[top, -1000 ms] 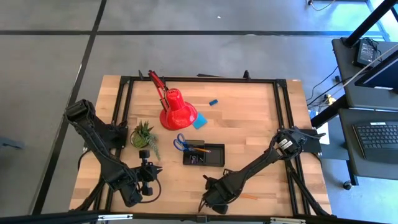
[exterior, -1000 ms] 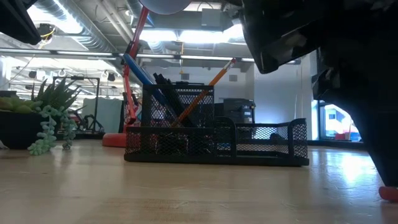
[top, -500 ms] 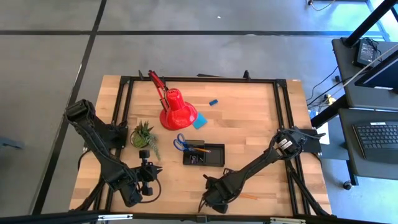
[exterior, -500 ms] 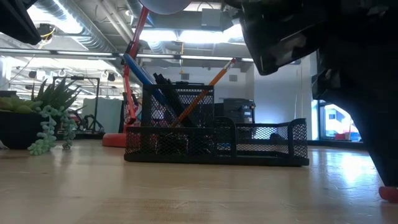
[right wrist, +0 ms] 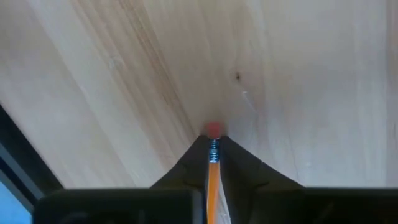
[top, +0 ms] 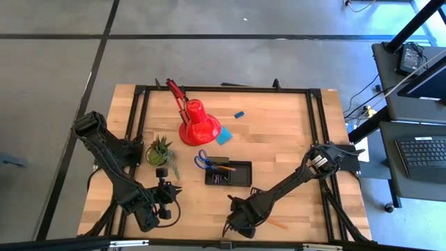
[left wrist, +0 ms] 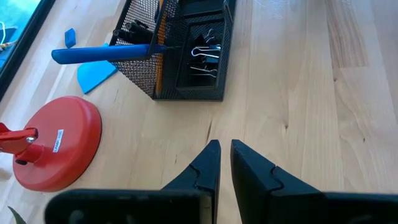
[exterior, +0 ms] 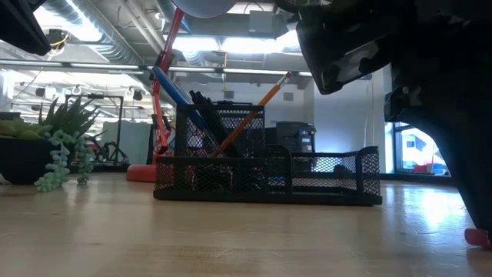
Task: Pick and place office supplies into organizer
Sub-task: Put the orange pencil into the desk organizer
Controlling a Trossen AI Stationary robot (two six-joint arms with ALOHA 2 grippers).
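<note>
The black mesh organizer (top: 228,174) (exterior: 269,173) (left wrist: 186,50) stands mid-table. It holds blue-handled scissors (left wrist: 99,55), pens, an orange pencil and binder clips (left wrist: 202,53). A light-blue note pad (top: 223,137) and a small blue eraser (top: 239,114) lie flat beyond it. My right gripper (top: 237,223) (right wrist: 213,142) is low at the near edge, shut on another orange pencil (top: 277,224). My left gripper (top: 167,189) (left wrist: 224,149) waits shut to the organizer's near left, touching nothing. My right gripper pinches the orange pencil just behind its metal ferrule (right wrist: 213,151), between the two fingertips. The pencil runs back along the fingers, and its pink eraser tip (right wrist: 213,129) (exterior: 478,237) pokes out past them, at or just above the tabletop.
A red desk lamp (top: 197,122) with a round base (left wrist: 56,143) stands beyond the organizer. A small green potted plant (top: 160,152) (exterior: 54,146) sits to its left. Black frame rails (top: 317,125) run along the table's sides. Bare wood lies between the organizer and the near edge.
My right gripper has stayed low and has now shut on the pencil. The pencil's free end has swung slightly toward the near edge, so it now lies at a slant in the high view.
</note>
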